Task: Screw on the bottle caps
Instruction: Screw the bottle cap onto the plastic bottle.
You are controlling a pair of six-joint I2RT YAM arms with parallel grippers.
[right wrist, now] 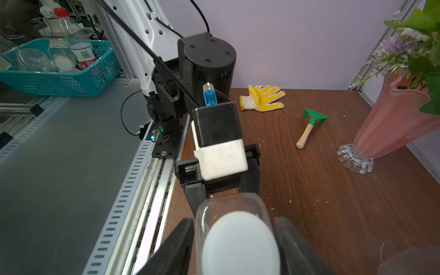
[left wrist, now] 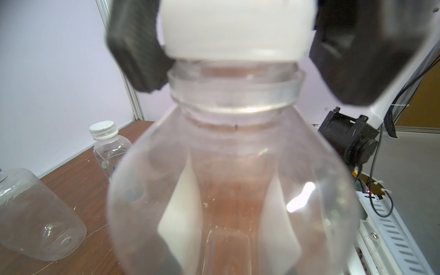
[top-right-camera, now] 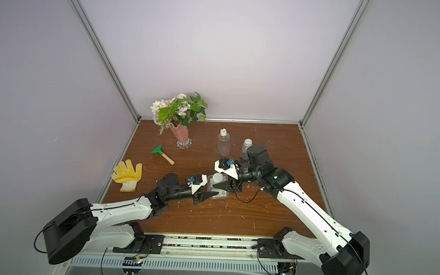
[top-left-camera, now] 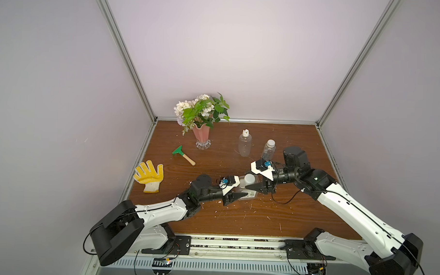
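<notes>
A square clear bottle (top-left-camera: 250,194) with a white label is held up above the table's front middle, and my left gripper (top-left-camera: 242,189) is shut on its body. In the left wrist view its pale pads (left wrist: 181,214) show through the bottle (left wrist: 233,166). A flat white cap (top-left-camera: 249,178) sits on the neck. My right gripper (right wrist: 234,221) is open round this cap (right wrist: 240,245): one finger touches it and the other stands a sliver off. Behind, a rounded bottle (top-left-camera: 245,145) carries a ribbed nozzle cap (top-left-camera: 245,133). A slim bottle (top-left-camera: 268,151) wears a white cap (top-left-camera: 271,143).
A pink vase (top-left-camera: 201,136) of flowers stands at the back left. A green hand rake (top-left-camera: 183,154) and a yellow glove (top-left-camera: 149,176) lie on the left side. A blue basket (right wrist: 57,69) of jars sits off the table beyond the front rail (top-left-camera: 235,244).
</notes>
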